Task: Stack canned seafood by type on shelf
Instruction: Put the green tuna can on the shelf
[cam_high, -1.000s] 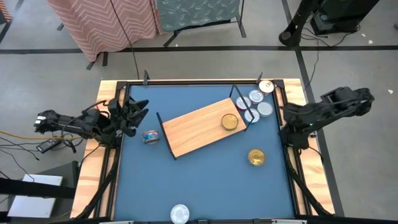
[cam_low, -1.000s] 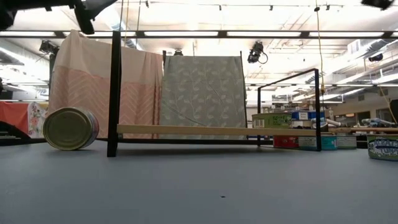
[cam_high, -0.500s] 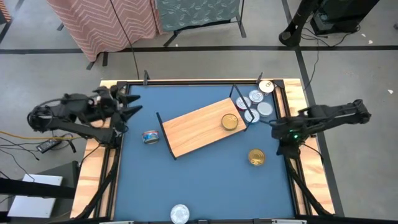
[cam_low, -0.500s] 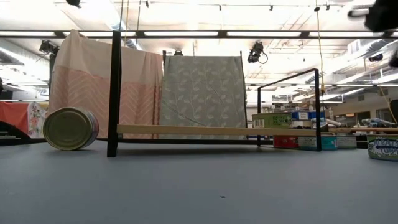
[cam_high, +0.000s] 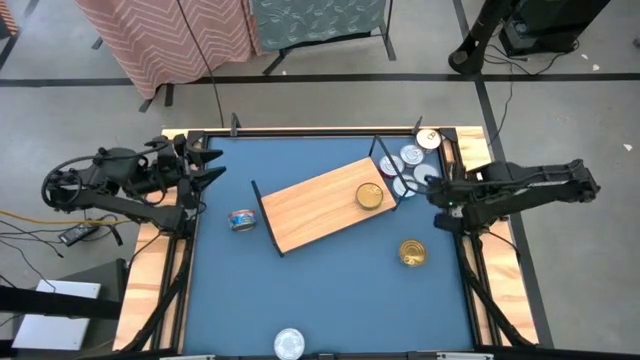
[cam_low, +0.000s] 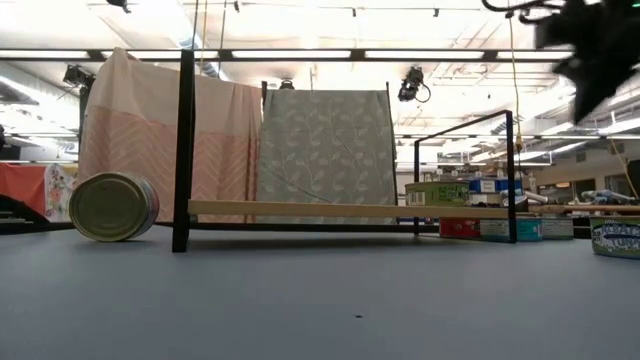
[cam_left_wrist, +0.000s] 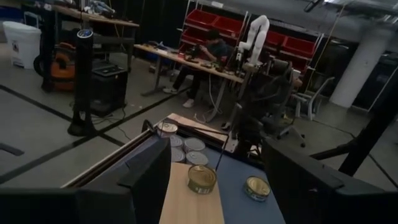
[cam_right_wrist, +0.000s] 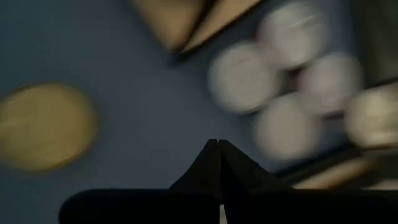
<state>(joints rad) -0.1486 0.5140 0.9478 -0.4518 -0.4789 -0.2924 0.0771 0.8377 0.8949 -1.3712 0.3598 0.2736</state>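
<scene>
The shelf (cam_high: 318, 207), a light-wood board with black wire ends, lies slantwise mid-table with one gold can (cam_high: 370, 196) on its right end. Another gold can (cam_high: 412, 253) stands on the blue table. A blue-labelled can (cam_high: 241, 220) lies on its side left of the shelf. Several silver cans (cam_high: 415, 165) cluster at the far right corner, and one silver can (cam_high: 289, 343) sits at the near edge. My left gripper (cam_high: 212, 168) is open at the table's left edge, pointing level across it. My right gripper (cam_right_wrist: 219, 149) is shut and hangs above the table near the silver cans (cam_right_wrist: 280, 93).
A wooden rim (cam_high: 300, 131) runs round the table. The shelf's black wire end frames (cam_low: 183, 150) stand upright. Bare blue table (cam_high: 330, 290) lies between the shelf and the near edge. Beyond the table, a person sits at a bench (cam_left_wrist: 205, 53).
My left gripper has risen and tipped up to level at the left edge, staying open. My right gripper has come down and moved from the right edge in over the table toward the silver cans, tipping downward, still shut. No can has moved.
</scene>
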